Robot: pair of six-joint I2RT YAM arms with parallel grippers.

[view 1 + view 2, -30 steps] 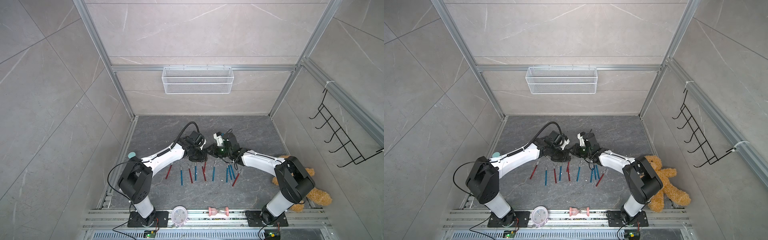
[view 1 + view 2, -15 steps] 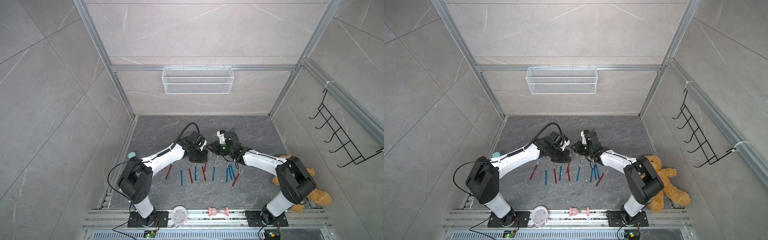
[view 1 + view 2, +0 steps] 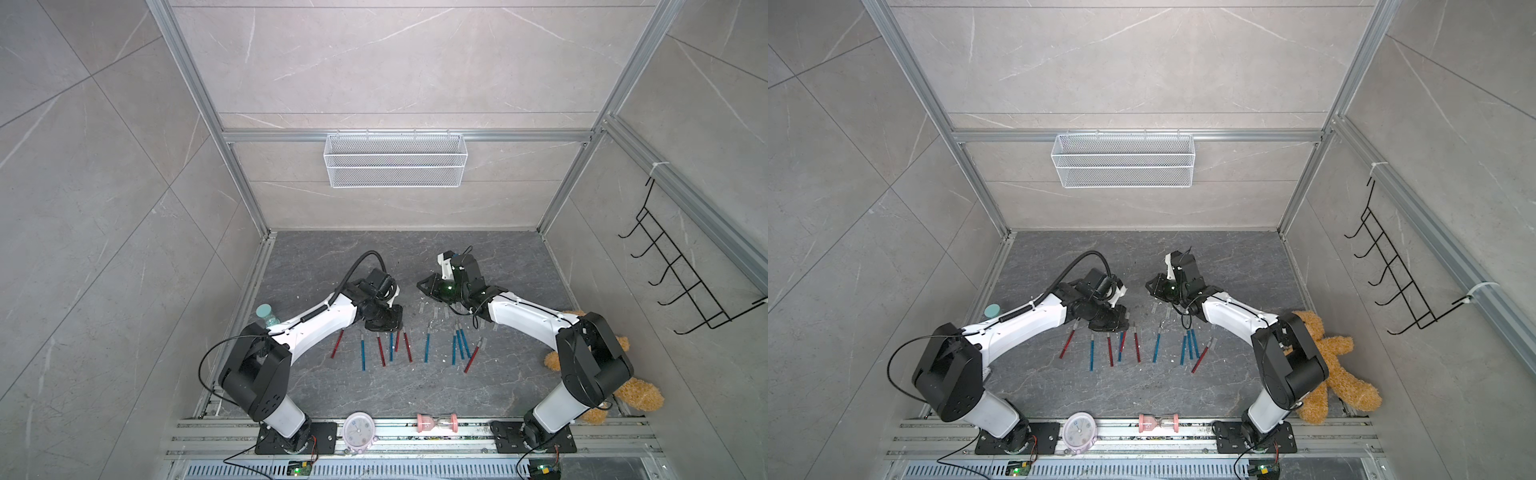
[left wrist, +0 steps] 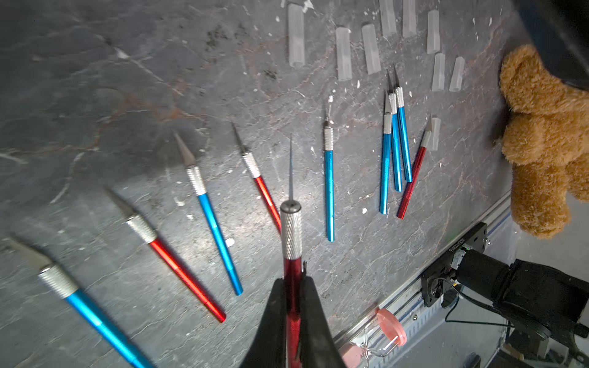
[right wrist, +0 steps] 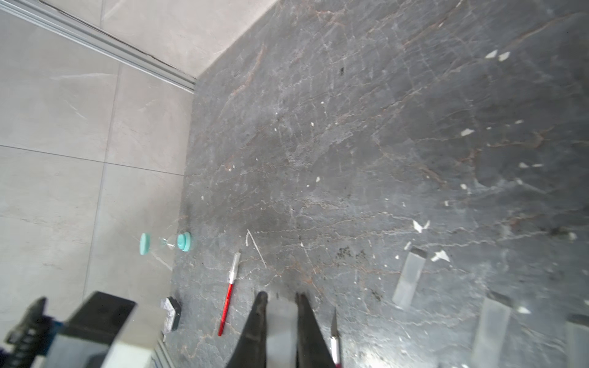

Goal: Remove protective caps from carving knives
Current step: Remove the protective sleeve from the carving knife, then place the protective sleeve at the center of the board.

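**Change:** over the last second, in both top views, the right gripper (image 5: pixel 280 294) has swung a little up-frame and away from the left gripper (image 4: pixel 293 282). The left gripper has also moved away, left and slightly down-frame. Near frame centre a strip of bare floor (image 4: pixel 95 79) now separates the two.

**Left fingers:** clenched on the handle of the held red knife (image 4: pixel 291 237), lower centre of the left wrist view. Its blade is bare, a thin needle pointing up-frame.

**Right fingers:** closed on a pale object at the bottom centre of the right wrist view. It is blurred, but by tint and shape I read it as the pulled cap (image 5: pixel 280 321).

**Reading:** cap and knife have parted, so this knife counts as done. The likely next step is to set the cap down with the loose caps (image 4: pixel 344 52) lined up along the upper right of the left wrist view. The knife would go back among the laid-out knives (image 4: pixel 329 191) across mid-frame, all with bare blades.

**Remaining:**
- The capped red knife (image 5: pixel 227 302), lower left of centre in the right wrist view, has a clear sleeve on its tip.
- A stray cap (image 4: pixel 434 135) lies at the tip of the rightmost red handle; I cannot tell whether it is on the tip or beside it.
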